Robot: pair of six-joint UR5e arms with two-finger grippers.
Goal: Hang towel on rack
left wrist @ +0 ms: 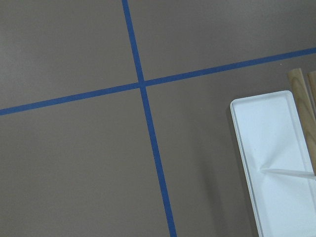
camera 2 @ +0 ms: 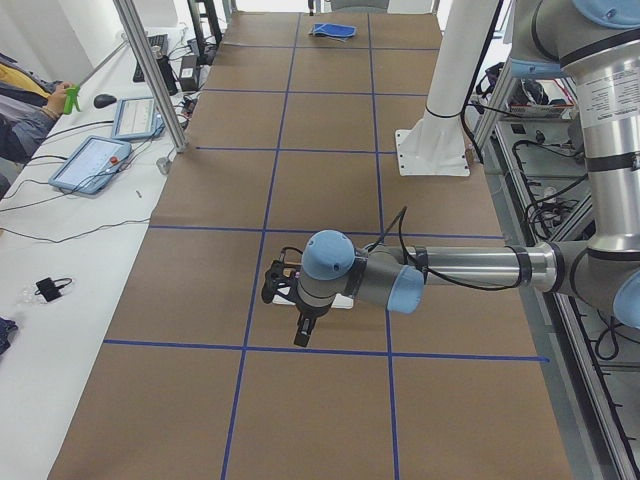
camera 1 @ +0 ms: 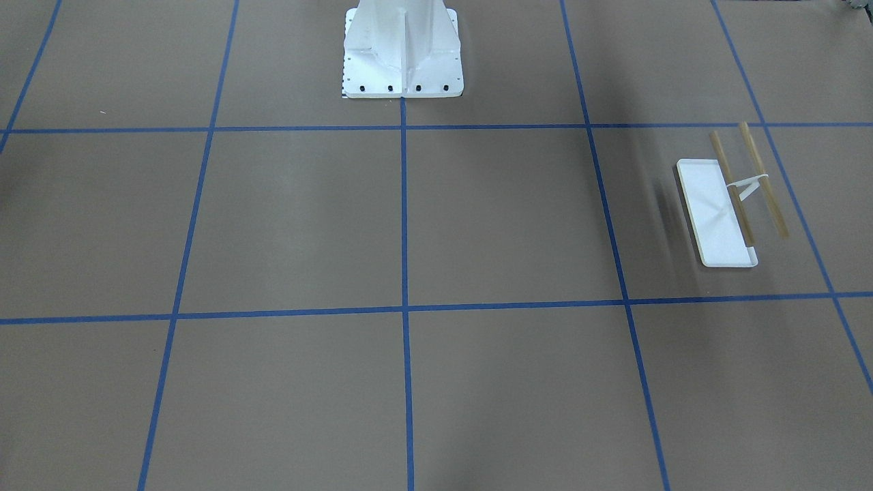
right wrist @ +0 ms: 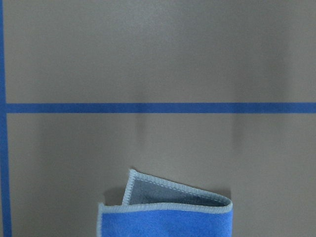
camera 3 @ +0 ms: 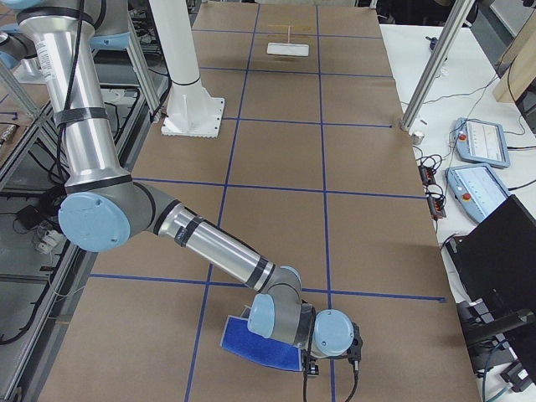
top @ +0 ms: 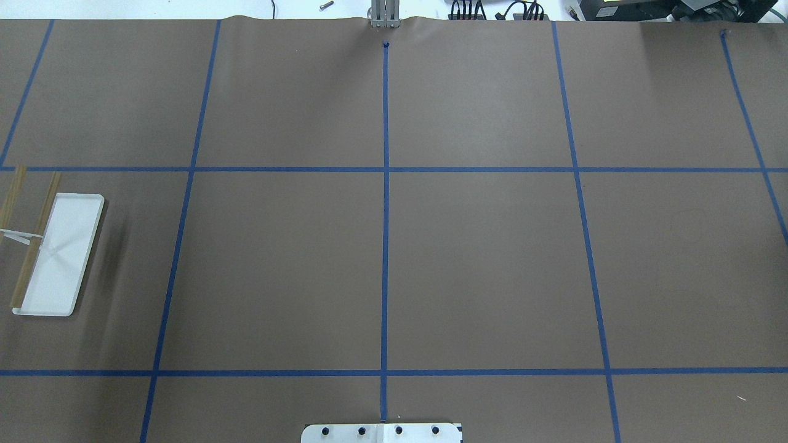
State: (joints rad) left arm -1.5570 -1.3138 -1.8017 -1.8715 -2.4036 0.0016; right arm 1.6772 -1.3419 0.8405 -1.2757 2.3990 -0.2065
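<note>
The rack [camera 1: 716, 211] has a white tray base and two tan wooden bars [camera 1: 764, 179]. It stands at the table's end on my left side and also shows in the overhead view [top: 61, 255] and the left wrist view [left wrist: 276, 163]. My left gripper [camera 2: 301, 335] hangs over the table beside the rack; it is open. The blue towel [camera 3: 260, 343] lies at the opposite end, one corner folded over [right wrist: 165, 217]. My right gripper [camera 3: 310, 368] is just over its edge; it is open.
The white robot pedestal [camera 1: 402, 48] is bolted at the table's middle rear edge. Blue tape lines [top: 385, 215] divide the brown table. Operator desks with tablets [camera 3: 481, 138] and an aluminium post [camera 2: 150, 75] line the far side. An operator's arm [camera 2: 25, 110] shows there.
</note>
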